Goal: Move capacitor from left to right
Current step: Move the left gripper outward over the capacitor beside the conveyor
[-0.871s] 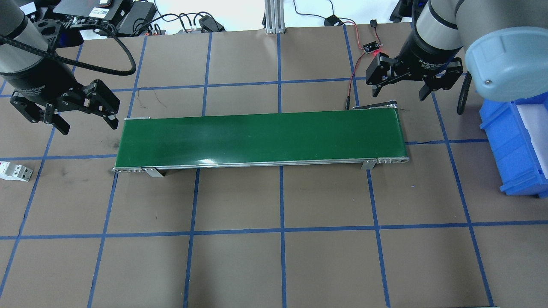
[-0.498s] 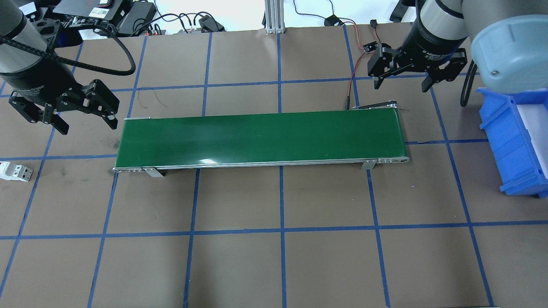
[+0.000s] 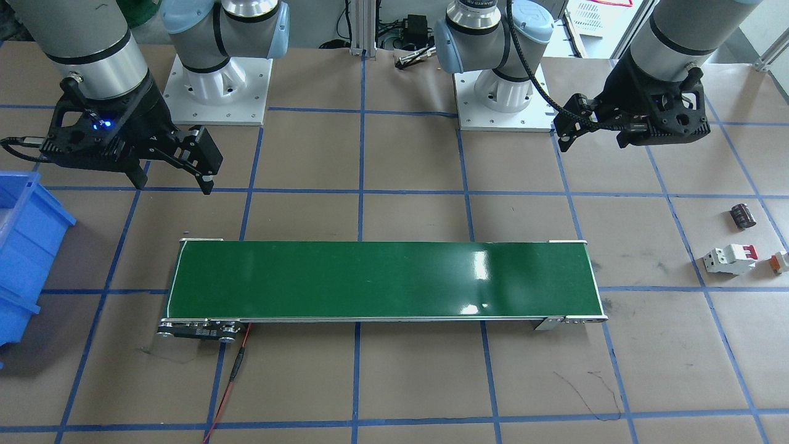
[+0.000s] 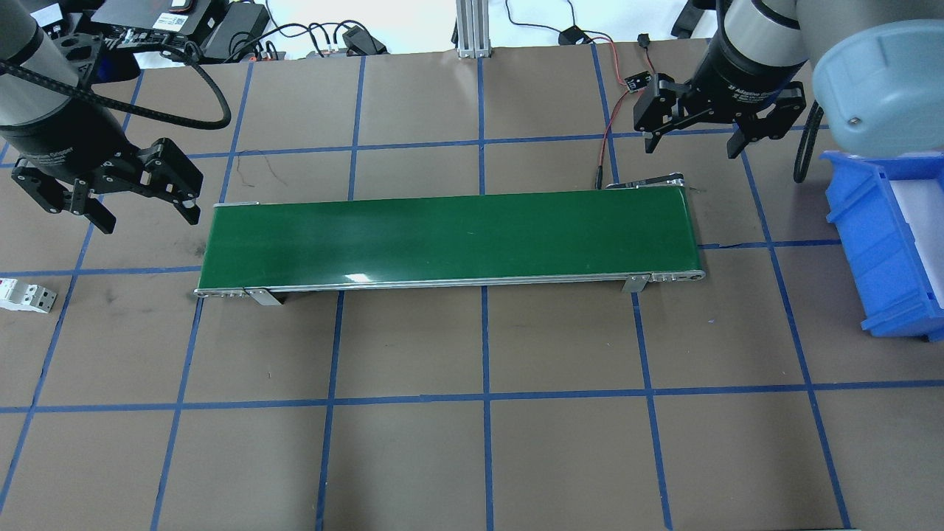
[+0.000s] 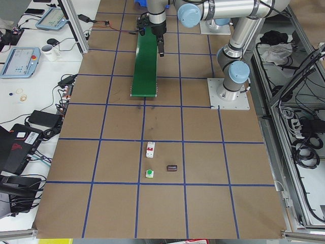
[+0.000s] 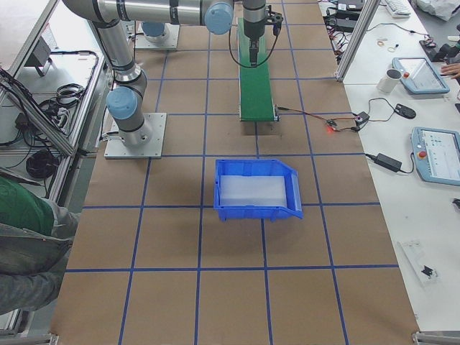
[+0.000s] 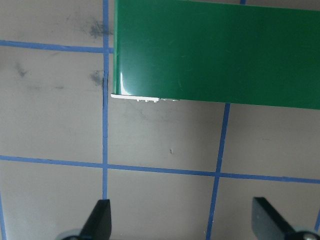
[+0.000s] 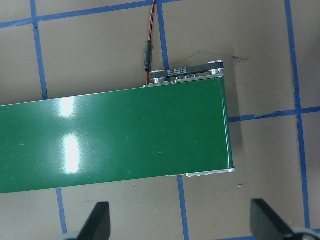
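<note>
The capacitor (image 3: 743, 216), a small dark cylinder with a silvery end, lies on the brown table mat past the conveyor's left end; it also shows in the exterior left view (image 5: 172, 167). It is out of the overhead view. My left gripper (image 3: 595, 140) (image 4: 147, 217) is open and empty, hovering beside the conveyor's left end, well apart from the capacitor. Its fingers (image 7: 100, 222) frame bare mat. My right gripper (image 4: 691, 150) (image 3: 172, 184) is open and empty above the mat behind the conveyor's right end.
A green conveyor belt (image 4: 450, 236) lies across the table's middle. A white breaker (image 3: 730, 258) with red levers and a tiny orange connector (image 3: 780, 262) lie near the capacitor. A blue bin (image 4: 877, 243) stands at the right end. A red wire (image 4: 606, 144) runs to the conveyor.
My right gripper has barely moved and is still near the conveyor's right end. My left gripper has stayed about where it was. Both stay open.
</note>
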Robot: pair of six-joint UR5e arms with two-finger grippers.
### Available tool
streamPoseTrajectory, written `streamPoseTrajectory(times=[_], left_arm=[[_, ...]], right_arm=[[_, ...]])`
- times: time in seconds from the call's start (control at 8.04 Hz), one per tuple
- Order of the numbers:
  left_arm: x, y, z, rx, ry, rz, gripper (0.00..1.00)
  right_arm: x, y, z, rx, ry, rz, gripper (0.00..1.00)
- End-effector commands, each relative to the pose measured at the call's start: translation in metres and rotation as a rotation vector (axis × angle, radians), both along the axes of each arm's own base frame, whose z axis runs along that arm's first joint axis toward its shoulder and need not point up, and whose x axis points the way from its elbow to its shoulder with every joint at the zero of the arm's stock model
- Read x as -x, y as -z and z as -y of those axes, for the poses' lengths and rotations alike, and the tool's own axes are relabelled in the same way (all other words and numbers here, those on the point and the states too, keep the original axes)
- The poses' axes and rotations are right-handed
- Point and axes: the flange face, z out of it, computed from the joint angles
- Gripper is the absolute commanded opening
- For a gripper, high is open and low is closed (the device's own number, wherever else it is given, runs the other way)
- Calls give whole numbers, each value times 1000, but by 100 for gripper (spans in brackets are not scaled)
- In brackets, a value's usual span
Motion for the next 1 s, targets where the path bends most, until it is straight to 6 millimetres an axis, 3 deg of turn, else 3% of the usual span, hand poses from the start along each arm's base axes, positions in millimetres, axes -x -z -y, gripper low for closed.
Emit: streamPoseTrajectory(times=[0.0,0.25,0.5,0.87], left_arm=[[-27,-16,17,127,28,72,100],[-104,-17,21,187,-111,105,100],[-141,-15,13,164,-163,114,100],[-242,3,-2,90,-159,206,100]], right_arm=[[0,1,0,-3,4,-3,100],[1,-1,-1,0,6,-6,100],[2,0,-1,1,6,-21,100],[3,4,0,-4,10,-21,100]])
